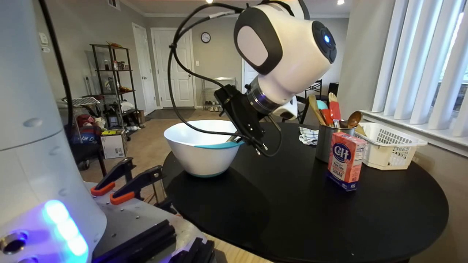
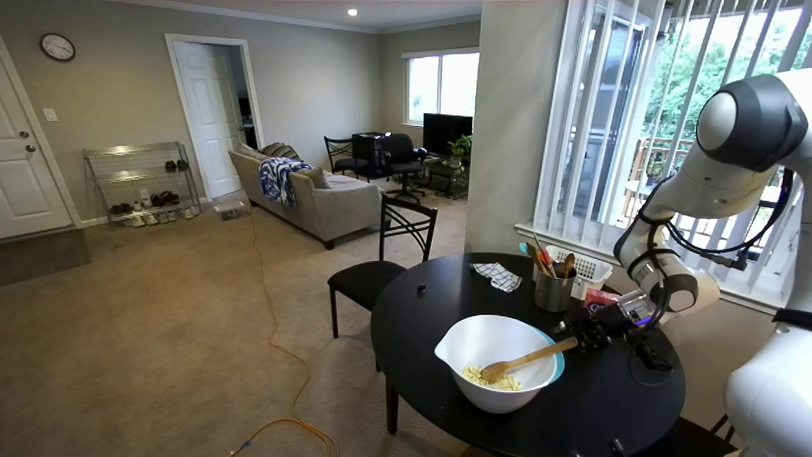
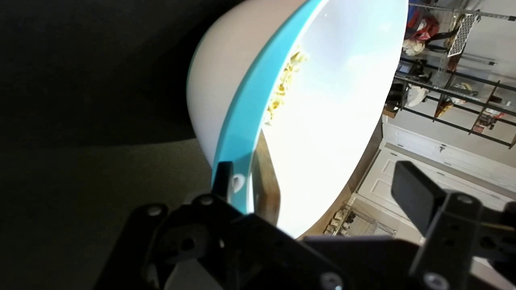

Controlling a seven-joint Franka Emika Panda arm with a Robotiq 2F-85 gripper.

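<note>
My gripper (image 3: 320, 187) is open at the turquoise-edged side of a white bowl (image 3: 225, 72). Its fingers are wide apart and hold nothing. A wooden spoon (image 3: 267, 181) leans on the bowl's rim, its handle end between the fingers, nearer the finger beside the turquoise rim. I cannot tell whether that finger touches the rim. In an exterior view the spoon (image 2: 533, 358) rests with its head in pale yellow pieces (image 2: 507, 384) inside the bowl (image 2: 485, 336), and the gripper (image 2: 568, 330) is at the handle's end. The bowl (image 1: 203, 157) stands upright on the table.
The round black table (image 1: 292, 219) also bears a red sugar box (image 1: 343, 160), a metal holder with utensils (image 2: 553, 293), a white basket (image 1: 395, 146) and a checked cloth (image 2: 498, 277). Black clamps (image 1: 135, 186) sit at the robot's base. A black chair (image 2: 368, 282) stands beside the table.
</note>
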